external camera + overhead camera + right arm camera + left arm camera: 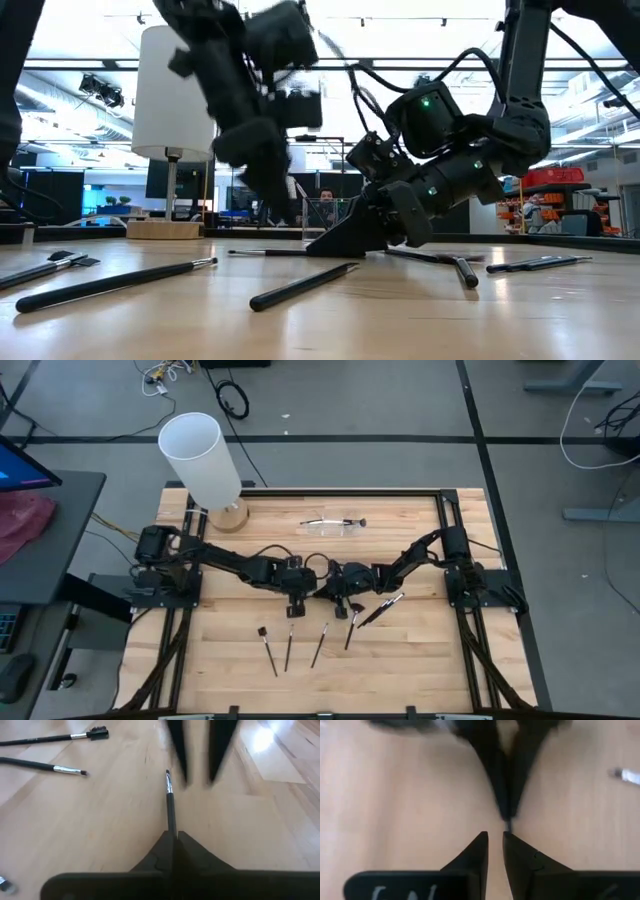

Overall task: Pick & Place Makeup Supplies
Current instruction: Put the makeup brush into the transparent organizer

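Makeup brush (pixel 170 800) is pinched in the right gripper (pixel 173 836) at mid-worktop (pixel 400 660); left gripper (pixel 495 837) faces it, fingers slightly parted, holding nothing.

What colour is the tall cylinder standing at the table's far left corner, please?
White cylinder, clearest in the high view.

Through the left wrist camera I see my left hand (pixel 495 845) low over the pale wooden table (pixel 395 795), its two dark fingers (pixel 472 857) a narrow gap apart. Straight ahead, the other arm's hand (pixel 507 780) points back at me, its dark fingers tapering to a tip that nearly meets mine. Something thin and dark, probably a brush (pixel 508 822), shows at that tip, blurred. Off to one side a silvery end (pixel 626 775) of another item lies on the wood.
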You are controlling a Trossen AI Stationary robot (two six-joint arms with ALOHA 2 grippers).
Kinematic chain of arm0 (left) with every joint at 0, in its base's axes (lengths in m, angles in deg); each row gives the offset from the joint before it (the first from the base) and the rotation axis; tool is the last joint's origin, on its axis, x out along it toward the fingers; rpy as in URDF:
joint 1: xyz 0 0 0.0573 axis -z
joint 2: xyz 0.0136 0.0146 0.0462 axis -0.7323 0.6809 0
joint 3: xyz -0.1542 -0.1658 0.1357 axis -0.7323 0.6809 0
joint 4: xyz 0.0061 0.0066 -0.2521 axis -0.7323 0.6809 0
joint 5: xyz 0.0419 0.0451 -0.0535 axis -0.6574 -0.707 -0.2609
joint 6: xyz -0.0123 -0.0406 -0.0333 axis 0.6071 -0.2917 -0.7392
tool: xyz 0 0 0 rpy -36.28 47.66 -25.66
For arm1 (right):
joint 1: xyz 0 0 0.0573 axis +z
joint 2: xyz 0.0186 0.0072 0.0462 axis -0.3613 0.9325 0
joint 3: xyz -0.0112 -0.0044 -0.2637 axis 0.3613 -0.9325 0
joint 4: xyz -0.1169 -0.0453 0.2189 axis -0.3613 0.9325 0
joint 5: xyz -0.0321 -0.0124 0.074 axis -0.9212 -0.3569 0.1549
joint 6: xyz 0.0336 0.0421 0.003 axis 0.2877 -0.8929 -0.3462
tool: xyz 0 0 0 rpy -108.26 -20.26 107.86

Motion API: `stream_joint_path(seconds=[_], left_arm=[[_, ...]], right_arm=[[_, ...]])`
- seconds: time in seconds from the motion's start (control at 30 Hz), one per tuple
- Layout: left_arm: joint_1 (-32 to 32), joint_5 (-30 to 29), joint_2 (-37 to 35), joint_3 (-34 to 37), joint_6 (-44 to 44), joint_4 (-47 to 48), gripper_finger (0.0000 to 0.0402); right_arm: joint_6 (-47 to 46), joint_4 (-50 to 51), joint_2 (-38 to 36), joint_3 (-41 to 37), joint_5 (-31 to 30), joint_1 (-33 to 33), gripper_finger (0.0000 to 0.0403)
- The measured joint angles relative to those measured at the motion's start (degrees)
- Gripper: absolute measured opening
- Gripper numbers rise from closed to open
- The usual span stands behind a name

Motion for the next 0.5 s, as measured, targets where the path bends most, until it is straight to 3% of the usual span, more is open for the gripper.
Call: stream_joint_path(seconds=[0.23, 0.37, 0.5], left_arm=[[4.3, -13.8, -5.9, -0.2, -8.8, 0.8, 0.0067], [9.3, -27.4, -5.0, 2.3, -15.5, -4.8, 0.0067], [12.5, -28.3, -4.9, 10.8, -21.7, -15.4, 0.0067]], right_arm=[[-3.6, -7.2, 0.6, -0.1, -2.0, -0.3, 0.0004], [-4.7, -8.6, 0.6, -0.2, -1.7, -0.2, 0.0004], [-7.4, -9.6, 0.2, -0.2, -5.1, -0.2, 0.0004]])
